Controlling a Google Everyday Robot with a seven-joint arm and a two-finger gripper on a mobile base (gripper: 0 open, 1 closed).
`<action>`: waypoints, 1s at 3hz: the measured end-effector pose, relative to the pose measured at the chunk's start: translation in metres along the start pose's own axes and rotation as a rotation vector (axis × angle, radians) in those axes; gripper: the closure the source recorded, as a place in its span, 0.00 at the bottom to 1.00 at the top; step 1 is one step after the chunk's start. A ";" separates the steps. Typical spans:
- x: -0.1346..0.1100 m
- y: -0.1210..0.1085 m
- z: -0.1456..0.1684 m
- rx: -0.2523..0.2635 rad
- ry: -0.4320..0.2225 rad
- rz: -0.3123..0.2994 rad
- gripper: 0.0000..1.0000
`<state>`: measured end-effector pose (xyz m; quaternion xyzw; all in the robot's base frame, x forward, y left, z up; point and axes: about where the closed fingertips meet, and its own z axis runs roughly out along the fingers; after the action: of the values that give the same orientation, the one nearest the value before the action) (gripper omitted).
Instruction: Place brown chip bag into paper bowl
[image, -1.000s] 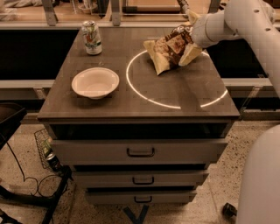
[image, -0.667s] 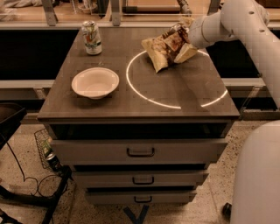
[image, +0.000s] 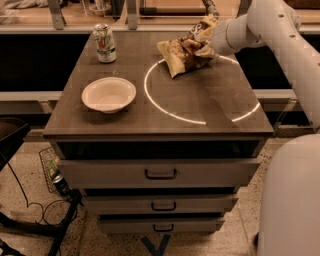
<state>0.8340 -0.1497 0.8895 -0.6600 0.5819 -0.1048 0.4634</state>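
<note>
The brown chip bag (image: 186, 51), crinkly brown and tan, rests tilted at the back right of the tabletop, over the far edge of a bright ring of light. My gripper (image: 206, 39) is at the bag's upper right end and is closing on it; the bag covers most of the fingers. The white arm reaches in from the right. The paper bowl (image: 108, 94), white and shallow, stands empty on the left side of the table, well left of and nearer than the bag.
A green-and-white soda can (image: 104, 43) stands at the back left corner. The table (image: 200, 107) is a dark cabinet top with three drawers (image: 160, 173) below. The robot's white body (image: 292, 200) fills the lower right. Cables and a basket lie on the floor at left.
The gripper has pushed the chip bag a little to the left and towards the back of the table. The bowl and can have not moved.
</note>
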 end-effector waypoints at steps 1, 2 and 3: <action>-0.001 0.002 0.003 -0.005 -0.003 0.000 0.88; -0.002 0.004 0.007 -0.009 -0.005 0.000 1.00; -0.002 0.004 0.007 -0.010 -0.005 0.000 1.00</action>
<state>0.8353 -0.1440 0.8836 -0.6624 0.5813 -0.1001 0.4618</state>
